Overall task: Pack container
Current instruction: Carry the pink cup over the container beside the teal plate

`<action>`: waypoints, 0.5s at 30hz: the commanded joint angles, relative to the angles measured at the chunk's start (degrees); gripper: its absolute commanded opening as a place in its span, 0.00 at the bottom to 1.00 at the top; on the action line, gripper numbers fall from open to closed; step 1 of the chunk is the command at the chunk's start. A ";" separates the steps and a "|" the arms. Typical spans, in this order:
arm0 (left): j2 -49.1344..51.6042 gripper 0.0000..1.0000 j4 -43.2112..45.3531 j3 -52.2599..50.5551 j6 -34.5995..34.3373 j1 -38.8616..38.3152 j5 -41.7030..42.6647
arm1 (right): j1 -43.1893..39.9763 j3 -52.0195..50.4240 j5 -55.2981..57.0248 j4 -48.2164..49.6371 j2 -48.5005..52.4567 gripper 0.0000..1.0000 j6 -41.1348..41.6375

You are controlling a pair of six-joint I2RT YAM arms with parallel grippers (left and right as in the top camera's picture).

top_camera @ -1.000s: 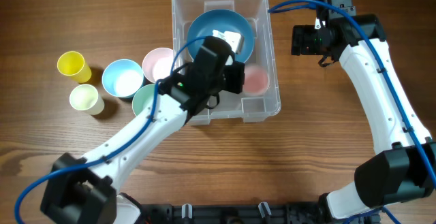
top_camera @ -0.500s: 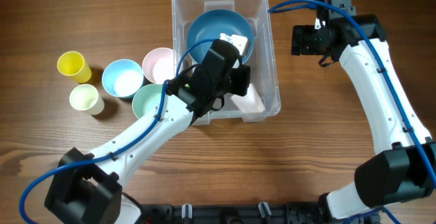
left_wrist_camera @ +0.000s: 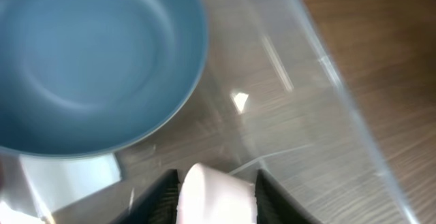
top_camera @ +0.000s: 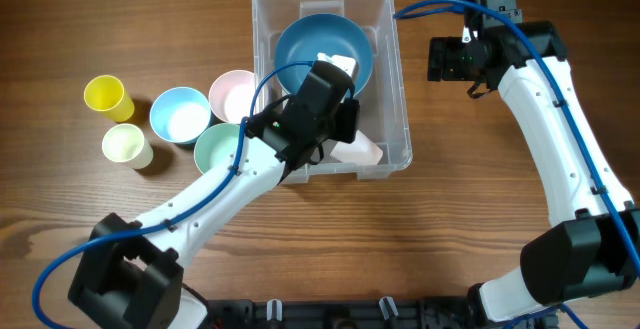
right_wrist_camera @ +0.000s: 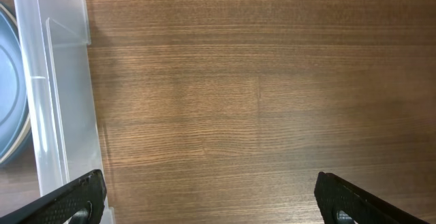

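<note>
The clear container stands at the table's far middle, with a big blue bowl in its far half. My left gripper reaches into the container's near right part and is releasing a pale pink cup, which lies tilted. In the left wrist view the pink cup sits between the two black fingers, with the blue bowl and the container wall beyond. My right gripper is open and empty over bare table right of the container; its wrist view shows its fingers wide apart beside the container.
Left of the container stand a pink bowl, a green bowl, a light blue bowl, a yellow cup and a pale yellow cup. Wooden table lies to the right.
The pink cup stood upright at the container's right side; now it is tilted and nearer the front right corner, being released by my left gripper. The right arm has not moved.
</note>
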 commanded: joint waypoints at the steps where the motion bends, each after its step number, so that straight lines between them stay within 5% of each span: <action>1: 0.79 0.48 -1.53 0.63 0.46 0.76 -0.81 | 0.00 0.26 0.96 0.17 -1.22 1.00 -0.37; 15: 0.87 0.55 -5.88 0.63 3.58 0.76 9.79 | 0.00 0.26 0.96 0.17 -1.22 1.00 -0.35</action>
